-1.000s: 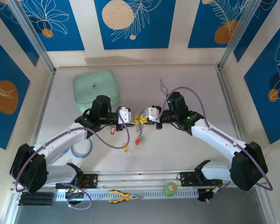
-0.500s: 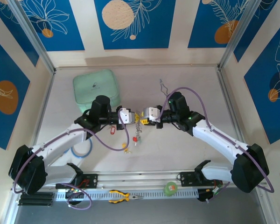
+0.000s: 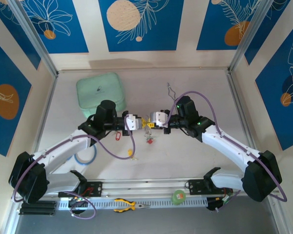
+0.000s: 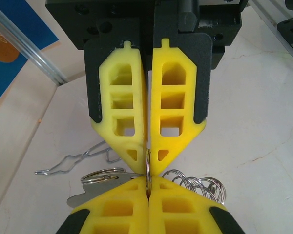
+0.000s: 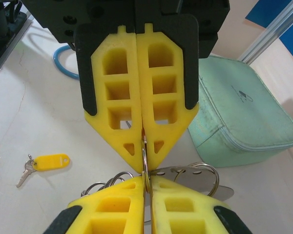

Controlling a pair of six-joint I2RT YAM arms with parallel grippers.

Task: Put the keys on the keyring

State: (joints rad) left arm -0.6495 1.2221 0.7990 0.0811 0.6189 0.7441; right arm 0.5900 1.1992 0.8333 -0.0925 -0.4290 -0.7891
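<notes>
Okay, both grippers meet tip to tip at the centre of the top view, over the table (image 3: 136,87). The left gripper (image 4: 147,183) is closed, its fingertips pinching a thin metal ring (image 5: 144,171) seen edge-on. The right gripper (image 5: 145,181) is slightly open around the same ring from the opposite side, and the two pairs of tips are almost touching. The keyring (image 5: 212,187) is a flat grey metal piece at lower right of the right wrist view, just beside the pinched ring, with more wire rings over it. Cannot tell if it links to the pinched ring. A red-tagged key (image 3: 148,140) sits just below the fingertips in the top view. A yellow-tagged key (image 5: 49,163) lies flat on the table at lower left of the right wrist view, apart from the grippers. A second red-tagged key (image 3: 118,135) is beside the left wrist. The mint green pouch (image 3: 98,90) is upper left, wire tongs (image 3: 171,90) upper centre, a pale blue ring (image 3: 85,155) lower left, and yellow-handled pliers (image 3: 129,204) at the bottom edge.
</notes>
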